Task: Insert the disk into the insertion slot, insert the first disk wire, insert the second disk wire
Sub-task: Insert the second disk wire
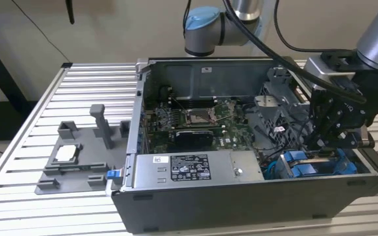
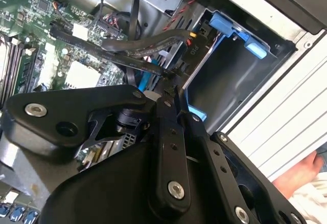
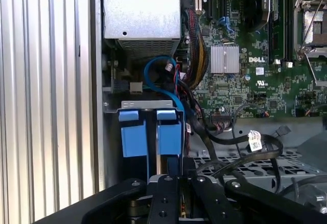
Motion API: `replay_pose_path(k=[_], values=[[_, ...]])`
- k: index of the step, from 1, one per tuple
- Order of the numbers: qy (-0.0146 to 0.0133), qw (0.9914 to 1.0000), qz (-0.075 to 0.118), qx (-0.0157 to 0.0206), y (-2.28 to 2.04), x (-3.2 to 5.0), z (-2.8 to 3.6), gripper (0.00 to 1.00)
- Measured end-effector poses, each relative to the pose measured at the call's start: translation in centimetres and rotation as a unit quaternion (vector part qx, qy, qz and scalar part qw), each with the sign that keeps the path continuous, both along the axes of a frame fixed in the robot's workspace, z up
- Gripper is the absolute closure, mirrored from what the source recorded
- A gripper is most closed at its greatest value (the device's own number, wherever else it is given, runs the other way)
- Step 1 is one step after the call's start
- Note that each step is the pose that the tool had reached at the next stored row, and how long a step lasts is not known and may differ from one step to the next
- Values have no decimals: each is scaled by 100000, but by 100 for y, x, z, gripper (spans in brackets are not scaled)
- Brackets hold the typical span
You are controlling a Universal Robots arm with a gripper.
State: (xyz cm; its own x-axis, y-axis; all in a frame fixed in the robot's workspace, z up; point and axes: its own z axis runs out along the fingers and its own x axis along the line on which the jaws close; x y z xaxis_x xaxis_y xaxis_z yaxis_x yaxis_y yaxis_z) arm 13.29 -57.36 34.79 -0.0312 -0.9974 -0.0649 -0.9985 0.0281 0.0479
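Observation:
In the exterior view my gripper (image 1: 324, 147) reaches down into the open computer case's front corner at the view's right, over the insertion slot (image 1: 346, 169). The slot is a grey metal cage (image 3: 148, 104) with blue fittings (image 2: 232, 27). The disk's blue carrier (image 3: 168, 138) stands inside it, and the drive body is hidden. My fingers (image 2: 168, 111) close to a narrow tip right at the cage's edge. A flat black disk wire (image 2: 112, 50) ends between them. Another black wire with coloured strands (image 2: 153, 39) curves to a connector beside the cage.
A long grey labelled power-supply box (image 1: 196, 167) lies along the case front, with the motherboard (image 1: 196, 120) behind it. A blue cable loop (image 3: 162, 75) hangs near the cage. A grey fixture tray with posts (image 1: 77, 157) sits on the slatted table. A hand (image 2: 306, 170) rests outside the case.

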Motion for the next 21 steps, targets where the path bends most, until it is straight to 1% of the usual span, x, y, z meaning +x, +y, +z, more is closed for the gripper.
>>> replay_pose_path(k=[2,6,12,21], values=[[167,100000,-11,114,-6,16,-10,84],[268,99999,-21,447,-20,49,-22,84],[364,99998,-23,467,-28,58,-44,84],[365,99998,-24,445,-36,68,-61,84]])
